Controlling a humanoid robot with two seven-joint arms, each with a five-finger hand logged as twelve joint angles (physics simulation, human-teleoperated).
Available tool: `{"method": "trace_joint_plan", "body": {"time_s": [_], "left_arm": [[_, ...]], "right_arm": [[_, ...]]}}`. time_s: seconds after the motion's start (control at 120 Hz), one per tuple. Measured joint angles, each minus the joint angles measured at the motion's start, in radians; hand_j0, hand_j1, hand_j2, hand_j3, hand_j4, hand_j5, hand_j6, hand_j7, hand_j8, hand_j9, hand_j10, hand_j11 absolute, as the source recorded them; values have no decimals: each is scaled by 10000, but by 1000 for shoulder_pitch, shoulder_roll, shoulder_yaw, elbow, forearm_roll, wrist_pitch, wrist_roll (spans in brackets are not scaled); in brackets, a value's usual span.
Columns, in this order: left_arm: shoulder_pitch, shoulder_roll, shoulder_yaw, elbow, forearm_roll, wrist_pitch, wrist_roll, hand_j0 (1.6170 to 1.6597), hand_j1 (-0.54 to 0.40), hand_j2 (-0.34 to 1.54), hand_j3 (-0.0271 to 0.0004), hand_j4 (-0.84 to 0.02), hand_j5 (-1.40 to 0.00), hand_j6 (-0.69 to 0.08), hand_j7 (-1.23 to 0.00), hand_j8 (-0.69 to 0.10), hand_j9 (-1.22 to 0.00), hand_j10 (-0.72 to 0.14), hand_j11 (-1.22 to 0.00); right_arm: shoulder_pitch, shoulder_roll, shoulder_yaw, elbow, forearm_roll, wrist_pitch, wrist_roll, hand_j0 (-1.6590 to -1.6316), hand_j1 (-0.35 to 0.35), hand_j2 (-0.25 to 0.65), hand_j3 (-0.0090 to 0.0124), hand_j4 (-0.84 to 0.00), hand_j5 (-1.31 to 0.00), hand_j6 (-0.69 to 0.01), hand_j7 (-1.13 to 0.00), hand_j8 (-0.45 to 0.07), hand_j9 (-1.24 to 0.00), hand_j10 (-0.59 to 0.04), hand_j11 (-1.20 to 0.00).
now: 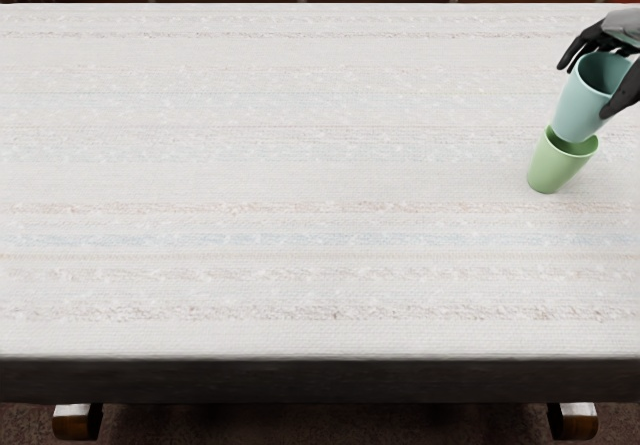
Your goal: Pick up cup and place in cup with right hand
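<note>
Teal cup (578, 110) in R fingers (623, 93), base at green cup (553, 168) mouth.

Head view: no text, label, brand, number or sign is legible; any very fine marking would probably be too small to resolve at this scale.
</note>
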Motion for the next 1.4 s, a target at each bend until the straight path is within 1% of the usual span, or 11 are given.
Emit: {"method": "trace_joint_plan", "body": {"time_s": [0.167, 0.6, 0.717, 0.75, 0.767, 0.808, 0.883, 1.025, 1.142, 1.292, 1.4], "left_arm": [[0, 0, 0, 0, 0, 0, 0, 16581, 3490, -1, 0, 0, 0, 0, 0, 0, 0, 0, 0], [0, 0, 0, 0, 0, 0, 0, 16581, 3490, -1, 0, 0, 0, 0, 0, 0, 0, 0, 0], [0, 0, 0, 0, 0, 0, 0, 16581, 3490, -1, 0, 0, 0, 0, 0, 0, 0, 0, 0], [0, 0, 0, 0, 0, 0, 0, 16581, 3490, -1, 0, 0, 0, 0, 0, 0, 0, 0, 0], [0, 0, 0, 0, 0, 0, 0, 16581, 3490, -1, 0, 0, 0, 0, 0, 0, 0, 0, 0], [0, 0, 0, 0, 0, 0, 0, 16581, 3490, 0, 0, 0, -1, 0, -1, 0, -1, 0, -1], [0, 0, 0, 0, 0, 0, 0, 16581, 3489, 0, -1, 0, -1, 0, -1, 0, -1, 0, -1], [0, 0, 0, 0, 0, 0, 0, 16581, 3489, 0, -1, 0, -1, 0, -1, 0, -1, 0, -1], [0, 0, 0, 0, 0, 0, 0, 16581, 3489, 1, -1, 0, -2, 0, -1, 0, -1, 0, -1], [0, 0, 0, 0, 0, 1, 0, 16581, 3489, 1, -1, 0, -2, 0, -1, 0, -1, 0, -1], [0, 0, 0, 0, 0, 1, 0, 16581, 3489, 1, -1, 0, -2, 0, -1, 0, -1, 0, -2]], "right_arm": [[-12, 0, -2, 0, 0, -2, 1, -16513, 352, -1179, -9, -4632, -6120, -3674, -6067, -2499, -6230, -3103, -6025], [-18, -1, 0, -3, 0, -25, 3, -16513, 309, -1214, -10, -4605, -6005, -3742, -5990, -2572, -6138, -3177, -5926], [-22, -1, 0, -3, 0, -31, 4, -16513, 232, -1299, -10, -4557, -5889, -3825, -5899, -2663, -6020, -3267, -5806], [-23, -1, 0, -3, 0, -31, 4, -16513, 158, -1376, -9, -4490, -5790, -3877, -5804, -2723, -5921, -3342, -5709], [-24, -1, 0, -3, -1, -32, 4, -16515, 103, -1384, -2, -4425, -5706, -3916, -5720, -2773, -5839, -3389, -5630], [-24, -1, 1, -3, 0, -33, 4, -16527, 87, -1227, 0, -4156, -5370, -3746, -5374, -2806, -5477, -3308, -5302], [-26, -1, 2, -3, 0, -47, 4, -16543, -336, -952, 0, -3461, -4466, -3184, -4466, -2530, -4539, -2874, -4417], [-29, 0, 2, -1, 0, -59, 5, -16562, -885, -633, 0, -2626, -3367, -2498, -3361, -2166, -3402, -2330, -3340], [-30, 0, 1, 1, 0, -62, 5, -16570, -1123, -495, 0, -2268, -2890, -2205, -2882, -2011, -2908, -2095, -2871], [-36, 1, 2, 5, 0, -63, 5, -16575, -1286, -403, 0, -2026, -2565, -2008, -2556, -1906, -2572, -1936, -2553], [-40, 2, 6, 21, 2, -62, 4, -16578, -1463, -349, 0, -1839, -2317, -1838, -2307, -1771, -2320, -1781, -2307]]}}
